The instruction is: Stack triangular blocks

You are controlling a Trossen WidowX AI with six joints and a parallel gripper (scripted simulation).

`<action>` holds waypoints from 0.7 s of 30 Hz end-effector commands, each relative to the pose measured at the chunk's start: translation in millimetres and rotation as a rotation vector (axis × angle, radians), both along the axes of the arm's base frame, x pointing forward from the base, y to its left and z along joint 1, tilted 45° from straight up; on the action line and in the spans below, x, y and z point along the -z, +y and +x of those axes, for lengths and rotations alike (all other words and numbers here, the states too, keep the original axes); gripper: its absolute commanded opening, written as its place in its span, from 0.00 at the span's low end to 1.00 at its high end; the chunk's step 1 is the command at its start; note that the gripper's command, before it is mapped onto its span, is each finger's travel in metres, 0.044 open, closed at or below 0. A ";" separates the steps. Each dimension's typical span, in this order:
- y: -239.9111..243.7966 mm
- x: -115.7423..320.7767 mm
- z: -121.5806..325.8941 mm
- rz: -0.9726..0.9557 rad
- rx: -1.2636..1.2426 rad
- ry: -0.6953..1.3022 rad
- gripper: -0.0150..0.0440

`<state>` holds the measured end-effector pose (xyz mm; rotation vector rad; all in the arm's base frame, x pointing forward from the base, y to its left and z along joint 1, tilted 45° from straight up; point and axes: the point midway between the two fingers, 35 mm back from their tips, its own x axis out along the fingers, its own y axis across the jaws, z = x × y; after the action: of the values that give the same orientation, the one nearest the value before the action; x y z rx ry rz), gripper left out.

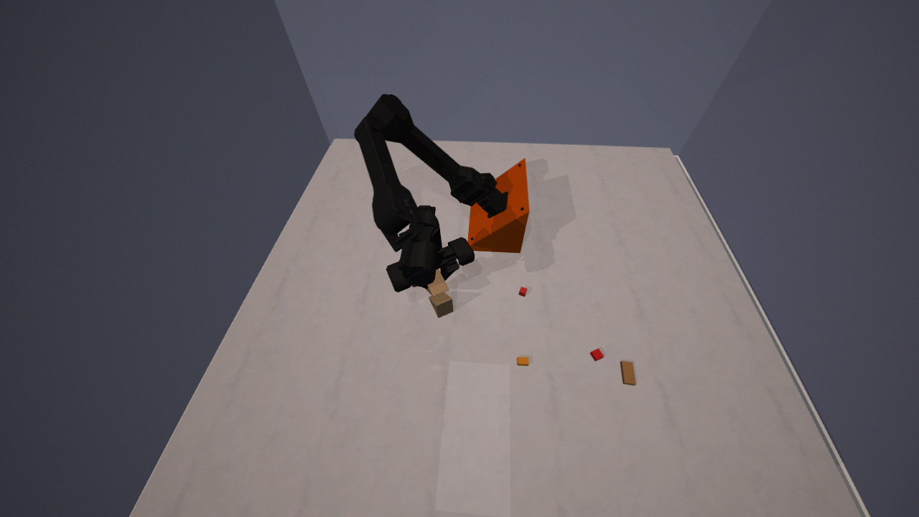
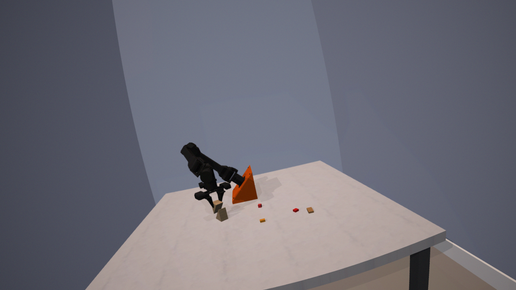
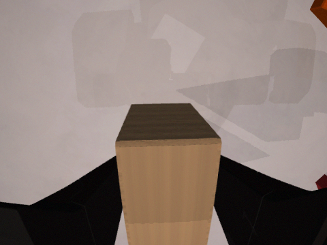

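My gripper (image 1: 437, 280) (image 2: 216, 203) (image 3: 165, 160) points down, shut on a triangular wooden block (image 1: 439, 284) (image 2: 217, 204) (image 3: 168, 190). The held block has its pale flat face up and narrows downward, with a dark face toward the top of the wrist view. The other triangular block (image 1: 441, 306) (image 2: 222, 214) stands on the table (image 1: 308, 411) (image 2: 173, 252), its narrow edge up. The held block is close to it, on the arm's side and a little higher. Whether they touch I cannot tell. The lower block is hidden in the wrist view.
The orange wedge-shaped mount (image 1: 501, 241) (image 2: 248, 194) (image 3: 321, 11) carries the arm's base. A red cube (image 1: 523, 291) (image 2: 259, 205) (image 3: 321, 183), an orange piece (image 1: 522, 361) (image 2: 262, 220), a red piece (image 1: 596, 354) (image 2: 295, 210) and a brown slab (image 1: 628, 373) (image 2: 310, 210) lie to the right.
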<state>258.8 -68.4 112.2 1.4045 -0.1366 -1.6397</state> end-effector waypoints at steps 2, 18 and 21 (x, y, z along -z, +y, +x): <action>-0.9 1.2 0.2 -0.009 0.002 0.003 0.25; -3.2 5.1 2.1 -0.013 0.004 0.005 0.25; -4.1 6.6 2.9 -0.013 0.004 0.005 0.25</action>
<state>260.8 -70.7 108.9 1.4066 -0.1480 -1.6389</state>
